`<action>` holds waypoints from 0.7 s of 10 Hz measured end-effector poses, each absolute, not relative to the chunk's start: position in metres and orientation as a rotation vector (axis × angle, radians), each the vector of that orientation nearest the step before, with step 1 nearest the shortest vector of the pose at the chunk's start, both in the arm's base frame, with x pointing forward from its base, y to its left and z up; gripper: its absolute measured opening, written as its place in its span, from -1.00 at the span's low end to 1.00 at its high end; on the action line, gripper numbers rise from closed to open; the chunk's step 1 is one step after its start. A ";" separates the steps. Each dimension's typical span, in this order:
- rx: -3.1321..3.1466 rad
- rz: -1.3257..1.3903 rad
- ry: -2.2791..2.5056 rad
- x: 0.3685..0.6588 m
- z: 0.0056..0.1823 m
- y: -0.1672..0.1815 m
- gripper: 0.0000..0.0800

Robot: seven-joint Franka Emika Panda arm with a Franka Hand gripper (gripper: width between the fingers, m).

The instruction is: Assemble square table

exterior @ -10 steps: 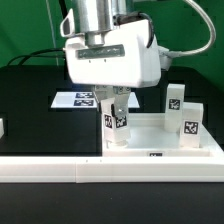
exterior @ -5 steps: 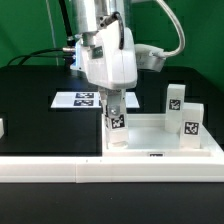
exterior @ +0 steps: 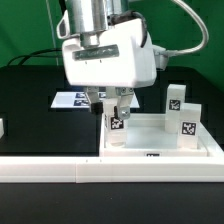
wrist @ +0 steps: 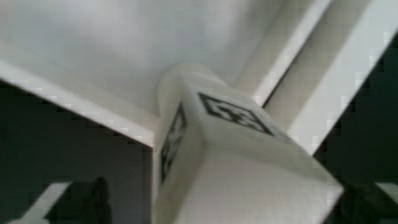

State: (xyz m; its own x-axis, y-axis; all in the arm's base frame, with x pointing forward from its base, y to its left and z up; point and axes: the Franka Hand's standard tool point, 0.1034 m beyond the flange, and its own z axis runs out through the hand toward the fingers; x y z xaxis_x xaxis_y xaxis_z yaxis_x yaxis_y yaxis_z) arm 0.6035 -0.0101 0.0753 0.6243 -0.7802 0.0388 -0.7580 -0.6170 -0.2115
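Note:
The square table's white slab [exterior: 165, 141] lies with its raised rim up at the exterior view's right. A white tagged leg [exterior: 116, 127] stands upright in the slab's near corner on the exterior view's left. My gripper [exterior: 112, 104] hangs right over this leg, open, one finger on each side of its top and a little clear of it. In the wrist view the leg [wrist: 231, 140] fills the middle, with the dark fingertips [wrist: 79, 203] off to its sides. Two more tagged legs [exterior: 175, 99] [exterior: 190, 126] stand at the slab's right side.
The marker board [exterior: 72, 98] lies flat on the black table behind the gripper. A long white border rail [exterior: 90, 171] runs along the front. A small white part [exterior: 2, 127] shows at the exterior view's left edge. A green wall stands behind.
The hand turned about the upright leg and back again. Its jaws have now spread apart and let go of the leg, which stays standing in the corner.

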 end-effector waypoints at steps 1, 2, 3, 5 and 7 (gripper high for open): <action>-2.721 -0.172 1.177 0.602 0.075 -0.011 0.60; -2.770 -0.184 1.071 0.602 0.074 -0.011 0.62; -2.812 -0.193 0.968 0.602 0.074 -0.011 0.62; -2.886 -0.207 0.775 0.601 0.074 -0.010 0.62; -3.013 -0.215 0.351 0.600 0.072 -0.002 0.62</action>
